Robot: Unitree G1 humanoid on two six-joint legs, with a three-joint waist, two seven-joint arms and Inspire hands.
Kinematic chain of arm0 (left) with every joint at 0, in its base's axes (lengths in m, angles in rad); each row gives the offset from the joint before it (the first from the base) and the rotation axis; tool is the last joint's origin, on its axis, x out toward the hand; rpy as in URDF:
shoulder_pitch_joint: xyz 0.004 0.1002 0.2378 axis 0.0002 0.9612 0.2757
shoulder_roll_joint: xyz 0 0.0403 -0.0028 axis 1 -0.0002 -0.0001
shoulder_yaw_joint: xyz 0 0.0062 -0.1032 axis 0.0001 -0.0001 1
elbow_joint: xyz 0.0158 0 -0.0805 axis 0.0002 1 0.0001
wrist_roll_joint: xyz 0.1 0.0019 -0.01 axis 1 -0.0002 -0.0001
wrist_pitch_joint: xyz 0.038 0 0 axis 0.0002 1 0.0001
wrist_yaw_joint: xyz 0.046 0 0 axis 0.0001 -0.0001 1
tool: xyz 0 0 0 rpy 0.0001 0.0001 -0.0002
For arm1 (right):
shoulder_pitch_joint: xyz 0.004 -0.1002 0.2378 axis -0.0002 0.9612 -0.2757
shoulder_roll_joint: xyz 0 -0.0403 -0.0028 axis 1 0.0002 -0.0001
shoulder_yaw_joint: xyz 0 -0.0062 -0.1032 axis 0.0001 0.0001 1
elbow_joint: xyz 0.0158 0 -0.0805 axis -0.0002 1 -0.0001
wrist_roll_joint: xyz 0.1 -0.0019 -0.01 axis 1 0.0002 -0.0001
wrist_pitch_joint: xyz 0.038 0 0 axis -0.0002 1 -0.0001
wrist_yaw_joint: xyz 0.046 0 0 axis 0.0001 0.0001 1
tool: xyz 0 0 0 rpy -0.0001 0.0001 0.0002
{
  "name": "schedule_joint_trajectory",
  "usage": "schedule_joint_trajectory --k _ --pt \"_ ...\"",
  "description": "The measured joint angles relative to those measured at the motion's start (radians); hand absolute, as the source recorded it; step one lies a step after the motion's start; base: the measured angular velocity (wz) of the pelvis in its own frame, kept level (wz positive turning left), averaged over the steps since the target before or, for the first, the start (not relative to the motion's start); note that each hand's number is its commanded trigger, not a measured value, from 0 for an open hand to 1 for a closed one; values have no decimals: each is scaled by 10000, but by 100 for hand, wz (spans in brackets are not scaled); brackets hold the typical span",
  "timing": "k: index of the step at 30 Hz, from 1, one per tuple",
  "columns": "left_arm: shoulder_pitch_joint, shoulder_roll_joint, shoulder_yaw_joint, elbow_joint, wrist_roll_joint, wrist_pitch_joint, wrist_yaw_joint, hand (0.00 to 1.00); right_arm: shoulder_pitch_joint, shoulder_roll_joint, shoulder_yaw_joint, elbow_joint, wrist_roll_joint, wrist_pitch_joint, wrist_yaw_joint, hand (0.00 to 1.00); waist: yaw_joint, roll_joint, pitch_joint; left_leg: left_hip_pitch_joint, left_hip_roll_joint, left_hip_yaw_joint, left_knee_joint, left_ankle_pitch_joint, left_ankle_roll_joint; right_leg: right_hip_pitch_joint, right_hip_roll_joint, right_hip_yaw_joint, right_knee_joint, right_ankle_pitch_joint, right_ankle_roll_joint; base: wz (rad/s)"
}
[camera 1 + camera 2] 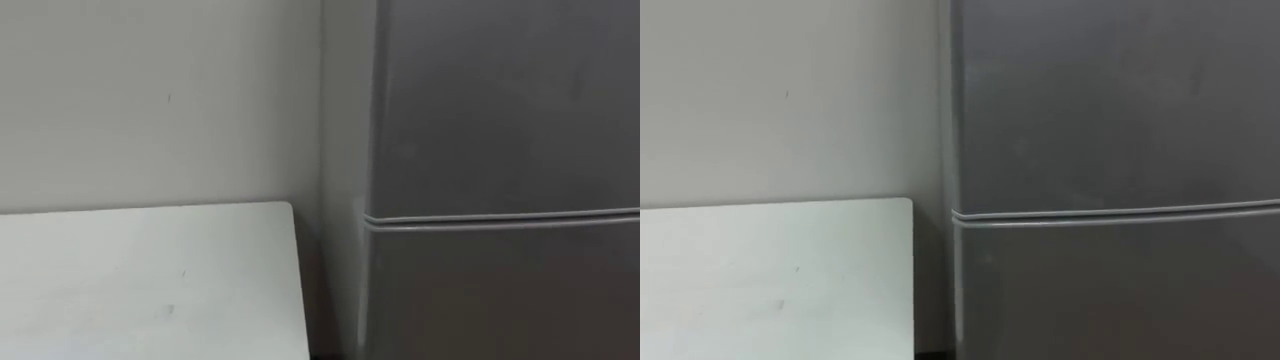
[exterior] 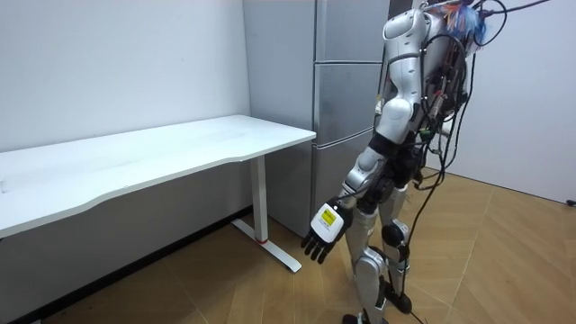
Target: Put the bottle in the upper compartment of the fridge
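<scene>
White wall point(image 1: 150, 100) at the back, wooden floor point(image 2: 504, 270) underfoot. Along the wall, a long white tabletop point(image 2: 180, 148) on a white leg point(image 2: 262, 202). Just beside its far end, a tall grey fridge point(image 1: 500, 120), set apart from the tabletop's edge by a narrow dark gap. Seen from the head: upper door point(image 1: 500, 100) and lower door point(image 1: 500, 300), one above the other, both shut, meeting at a thin pale seam point(image 1: 500, 216) that runs level across the front. Corner of the tabletop low on the left, fridge front on the right.

In the room view: standing upright on the floor close in front of the fridge, facing it, with the tabletop's end off to the robot's left. Left arm hanging straight down at the side. Left robot hand point(image 2: 322, 236) low beside the thigh, back of the hand toward the camera, fingers loosely spread and pointing at the floor, open and holding nothing, well apart from both fridge and tabletop. Cannot tell where the bottle is
</scene>
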Motion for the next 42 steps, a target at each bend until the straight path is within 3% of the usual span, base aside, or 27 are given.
schedule_joint_trajectory --k 5,10,23,29,34,42 --pt "47 -45 -138 139 -382 -31 95 0 17 566 1026 1509 -551 31 723 0 40 69 3 107 -31 47 -87 0 1 7 -12 132 129 -16 20 -3" --pt "120 -48 -684 594 -630 -280 383 0 19 591 2161 2244 -1285 3 1334 0 151 167 32 373 -47 161 -174 -5 2 182 -19 242 44 -66 42 -8" --pt "-197 -196 -1098 912 -511 -292 402 0 -143 619 4192 4226 -3795 30 4240 0 509 303 26 229 -51 7 -143 -26 38 214 -38 -22 -22 -61 44 5" --pt "-309 -398 -1200 989 -489 -289 413 0 -208 768 4781 4438 -3811 114 5814 0 698 365 31 217 -66 -99 -138 -25 37 211 -57 -167 -39 -61 43 4" --pt "-481 -398 -1223 975 182 -262 412 0 -357 815 4857 4552 -3813 339 7025 0 841 359 37 167 -76 -118 -138 -25 37 211 -78 -243 -59 -64 48 3" --pt "-486 -397 -1364 984 374 -134 412 0 -738 770 4816 5082 -3521 505 7964 0 779 305 24 107 -80 -203 -131 -25 37 240 -64 -323 -176 -57 50 2"
